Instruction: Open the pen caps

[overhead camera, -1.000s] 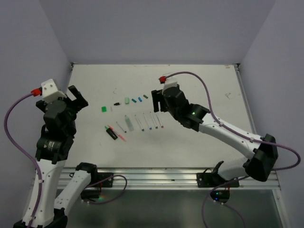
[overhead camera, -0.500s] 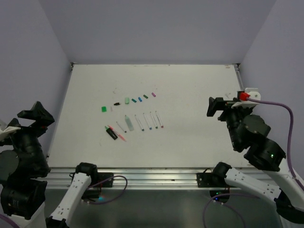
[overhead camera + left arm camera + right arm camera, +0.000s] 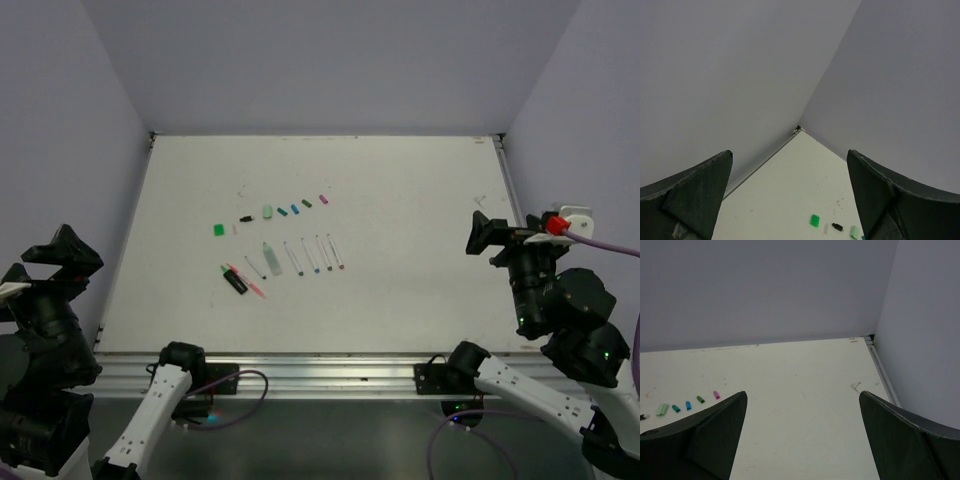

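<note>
White tabletop, matt, lightly scuffed in places. It is enclosed on three sides by plain pale lavender panels: back wall, left wall, right wall. An aluminium rail runs along the near edge. Lighting is even and diffuse.

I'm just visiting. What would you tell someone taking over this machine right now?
Left arm's fingers: open, empty, off the white table's left side.
Right arm's fingers: open, empty, near its right edge.
Seven stubby coloured plastic pen caps lie loose in a row just beyond the thin white pen barrels.
Done: those caps are off.
Left: possibly nothing; whether the chunky black highlighter is capped is unclear.
</note>
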Available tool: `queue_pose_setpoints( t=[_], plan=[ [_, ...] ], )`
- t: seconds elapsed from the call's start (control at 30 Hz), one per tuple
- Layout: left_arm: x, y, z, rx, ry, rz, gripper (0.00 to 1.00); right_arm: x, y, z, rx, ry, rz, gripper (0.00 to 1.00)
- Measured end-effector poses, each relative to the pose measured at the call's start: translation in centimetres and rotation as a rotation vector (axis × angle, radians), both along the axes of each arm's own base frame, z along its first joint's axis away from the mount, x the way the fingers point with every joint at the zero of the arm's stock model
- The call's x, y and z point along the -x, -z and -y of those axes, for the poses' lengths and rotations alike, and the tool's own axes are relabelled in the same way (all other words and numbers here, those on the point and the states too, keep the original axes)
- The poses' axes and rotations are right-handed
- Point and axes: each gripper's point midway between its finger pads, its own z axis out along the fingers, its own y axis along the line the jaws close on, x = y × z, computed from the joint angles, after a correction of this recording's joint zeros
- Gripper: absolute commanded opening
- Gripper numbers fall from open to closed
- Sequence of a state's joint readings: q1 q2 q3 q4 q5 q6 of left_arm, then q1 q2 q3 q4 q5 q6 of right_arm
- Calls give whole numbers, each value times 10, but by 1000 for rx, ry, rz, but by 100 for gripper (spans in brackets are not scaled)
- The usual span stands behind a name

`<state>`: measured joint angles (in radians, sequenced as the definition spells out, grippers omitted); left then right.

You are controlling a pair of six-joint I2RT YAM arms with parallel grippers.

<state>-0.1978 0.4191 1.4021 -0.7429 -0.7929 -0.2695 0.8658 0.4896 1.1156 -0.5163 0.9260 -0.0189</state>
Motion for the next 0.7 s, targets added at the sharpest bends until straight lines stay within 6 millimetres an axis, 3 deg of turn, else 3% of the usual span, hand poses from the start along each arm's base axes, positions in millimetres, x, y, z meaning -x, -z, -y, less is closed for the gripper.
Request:
queue_pose_setpoints(
  t=[0.7],
  plan=[
    [-13,19,3,-12,5,-60,100,-3,5,-6,8,-15,-1,99]
  ],
)
